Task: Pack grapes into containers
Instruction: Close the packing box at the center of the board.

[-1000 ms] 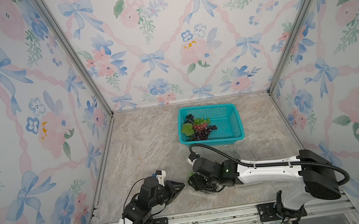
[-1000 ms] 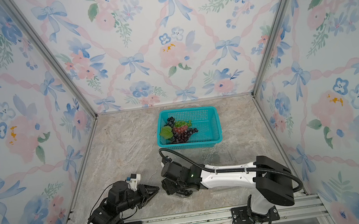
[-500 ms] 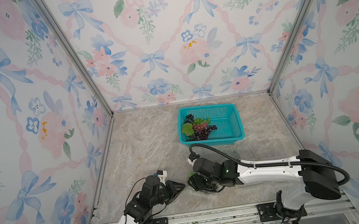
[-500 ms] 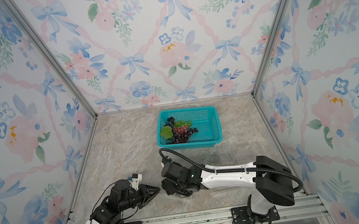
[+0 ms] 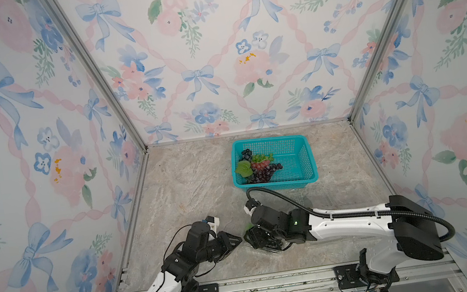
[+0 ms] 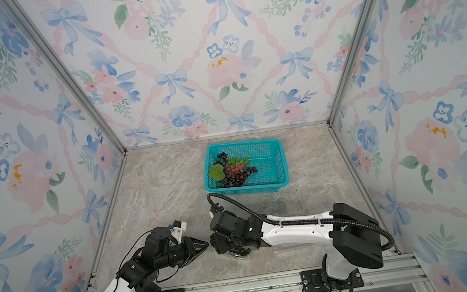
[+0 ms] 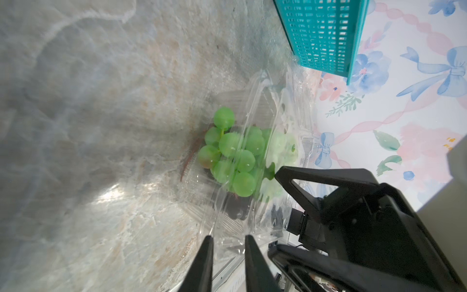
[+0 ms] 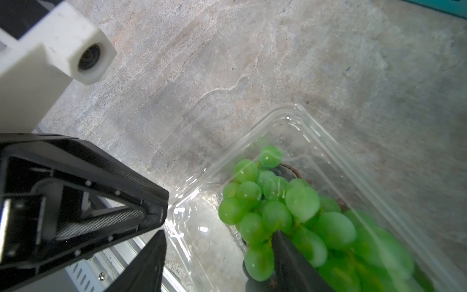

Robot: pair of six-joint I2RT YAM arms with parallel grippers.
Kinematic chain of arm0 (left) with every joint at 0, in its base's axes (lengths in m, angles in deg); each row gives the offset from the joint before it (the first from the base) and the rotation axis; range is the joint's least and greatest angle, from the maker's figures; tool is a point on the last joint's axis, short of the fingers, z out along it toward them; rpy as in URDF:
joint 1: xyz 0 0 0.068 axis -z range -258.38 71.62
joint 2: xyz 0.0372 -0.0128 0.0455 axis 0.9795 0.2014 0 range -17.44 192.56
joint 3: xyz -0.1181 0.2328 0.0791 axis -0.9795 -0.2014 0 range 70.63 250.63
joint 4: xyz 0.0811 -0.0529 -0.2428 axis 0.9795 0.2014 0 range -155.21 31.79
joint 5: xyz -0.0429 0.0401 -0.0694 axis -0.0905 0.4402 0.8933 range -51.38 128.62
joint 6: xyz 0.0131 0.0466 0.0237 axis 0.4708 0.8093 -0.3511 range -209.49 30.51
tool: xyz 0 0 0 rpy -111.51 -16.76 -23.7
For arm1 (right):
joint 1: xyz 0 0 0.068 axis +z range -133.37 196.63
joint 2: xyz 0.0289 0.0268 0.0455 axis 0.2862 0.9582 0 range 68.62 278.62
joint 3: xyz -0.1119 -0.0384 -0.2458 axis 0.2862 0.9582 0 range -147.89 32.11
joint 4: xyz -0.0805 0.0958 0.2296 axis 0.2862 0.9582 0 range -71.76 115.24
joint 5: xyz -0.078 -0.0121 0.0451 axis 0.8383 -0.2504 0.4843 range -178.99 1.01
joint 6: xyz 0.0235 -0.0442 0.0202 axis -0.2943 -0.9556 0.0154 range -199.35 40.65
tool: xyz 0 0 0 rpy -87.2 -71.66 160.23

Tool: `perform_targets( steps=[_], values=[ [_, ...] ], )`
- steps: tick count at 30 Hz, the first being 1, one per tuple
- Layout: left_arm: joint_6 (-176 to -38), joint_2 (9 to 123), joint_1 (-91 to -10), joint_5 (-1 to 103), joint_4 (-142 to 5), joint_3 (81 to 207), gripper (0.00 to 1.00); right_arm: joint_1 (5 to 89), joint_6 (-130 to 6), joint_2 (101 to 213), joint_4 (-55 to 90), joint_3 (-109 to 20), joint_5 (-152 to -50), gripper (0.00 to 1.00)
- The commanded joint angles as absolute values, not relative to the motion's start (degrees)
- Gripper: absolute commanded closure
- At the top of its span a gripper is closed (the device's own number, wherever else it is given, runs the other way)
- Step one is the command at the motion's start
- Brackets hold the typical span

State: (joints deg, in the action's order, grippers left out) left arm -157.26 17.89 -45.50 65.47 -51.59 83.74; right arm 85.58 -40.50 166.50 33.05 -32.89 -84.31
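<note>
left gripper point(image 7: 228, 240): low at the table's front edge; tips a narrow gap apart, set at the clear rim of the container point(image 8: 294, 107); firm pinch not confirmable.
right gripper point(image 8: 218, 235): just beside the left gripper; jaws part shut, closed on the container's side with the grapes; one finger pressed into the green bunch, its partner outside the container's near wall.
change: left gripper edged slightly nearer the right gripper than a second ago, gap a touch wider; right gripper and container unmoved.
green grapes point(image 8: 278, 209): inside the container, partly seen through clear plastic; lid position unclear.
meaning: probably one bunch delivered; likely a steadying of the box ahead of the right finger's withdrawal or a lid closing.
table point(image 5: 194, 183): marbled, bare between the arms and the basket.
basket point(image 5: 268, 140): teal, far side, well apart from both grippers.
remaining grapes point(image 5: 262, 169): dark, red and green bunches with a leaf, heaped at one end of the basket; not yet packed.
</note>
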Motion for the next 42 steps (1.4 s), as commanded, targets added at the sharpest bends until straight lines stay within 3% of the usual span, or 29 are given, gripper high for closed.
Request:
perform_targets(
  steps=[1,30,42],
  values=[
    [-153.81,18.34,-45.85,65.43,-49.02,84.7,0.75,85.19,-39.25,168.73,36.88,-30.59,-86.09,0.34],
    [-151.55,19.47,-45.86,66.09,-48.67,82.72,0.72,85.19,-39.1,169.23,37.08,-31.03,-86.34,0.34],
    [-157.66,15.3,-45.66,64.96,-50.84,80.87,0.72,85.14,-39.01,169.6,36.39,-31.17,-86.54,0.34]
  ],
)
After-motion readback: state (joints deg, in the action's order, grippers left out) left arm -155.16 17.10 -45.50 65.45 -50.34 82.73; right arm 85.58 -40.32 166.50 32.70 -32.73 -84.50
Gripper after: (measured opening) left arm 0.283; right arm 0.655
